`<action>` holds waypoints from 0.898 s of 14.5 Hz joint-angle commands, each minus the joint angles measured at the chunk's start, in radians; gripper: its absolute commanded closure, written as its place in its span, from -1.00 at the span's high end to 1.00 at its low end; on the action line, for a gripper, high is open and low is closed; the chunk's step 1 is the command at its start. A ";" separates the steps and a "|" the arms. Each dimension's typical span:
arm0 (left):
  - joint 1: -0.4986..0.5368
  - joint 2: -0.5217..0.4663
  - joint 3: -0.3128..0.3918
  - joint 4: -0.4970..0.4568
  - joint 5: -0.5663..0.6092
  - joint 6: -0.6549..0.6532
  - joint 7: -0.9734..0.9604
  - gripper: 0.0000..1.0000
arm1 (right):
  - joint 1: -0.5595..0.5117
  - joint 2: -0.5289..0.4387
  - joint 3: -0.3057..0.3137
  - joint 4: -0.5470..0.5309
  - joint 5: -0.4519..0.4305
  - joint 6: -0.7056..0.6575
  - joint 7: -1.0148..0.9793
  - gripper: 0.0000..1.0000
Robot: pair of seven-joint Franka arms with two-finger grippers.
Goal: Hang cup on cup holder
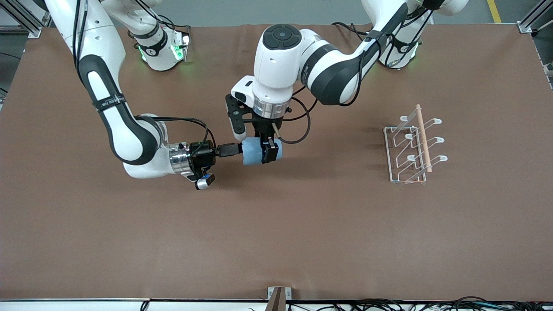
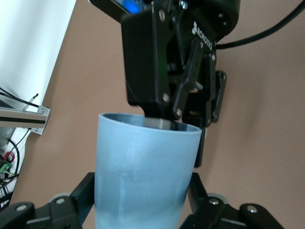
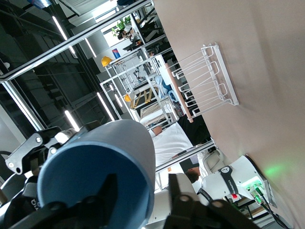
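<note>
The light blue cup [image 1: 255, 152] lies on its side in the air above the middle of the brown table. My left gripper [image 1: 264, 149] comes down from above and is shut on the cup's body; in the left wrist view the cup [image 2: 143, 167] sits between its fingers [image 2: 81, 191]. My right gripper [image 1: 239, 150] reaches in level at the cup's mouth. In the right wrist view one finger [image 3: 107, 191] is inside the cup [image 3: 119, 143] and the other outside, both apart from the wall, so it is open. The white wire cup holder [image 1: 412, 147] stands toward the left arm's end.
The cup holder's wooden rod [image 1: 423, 138] lies along its top, with its looped prongs pointing up; it also shows in the right wrist view [image 3: 205, 81]. The brown table [image 1: 302, 224] stretches wide between the cup and the holder. Cables run along the table's near edge.
</note>
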 commanded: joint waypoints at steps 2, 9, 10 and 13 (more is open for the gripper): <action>0.007 -0.025 0.005 0.019 0.015 -0.138 0.010 0.46 | 0.001 -0.008 -0.001 -0.007 0.028 -0.007 0.003 1.00; 0.179 -0.065 0.007 0.019 0.058 -0.437 0.034 0.49 | -0.005 -0.017 -0.045 0.001 -0.021 0.026 -0.006 1.00; 0.197 -0.065 0.005 0.019 0.087 -0.466 0.069 0.49 | -0.006 -0.026 -0.059 0.007 -0.077 0.057 -0.002 1.00; 0.223 -0.064 0.007 0.016 0.206 -0.583 0.190 0.50 | -0.047 -0.057 -0.070 0.016 -0.188 0.132 -0.006 1.00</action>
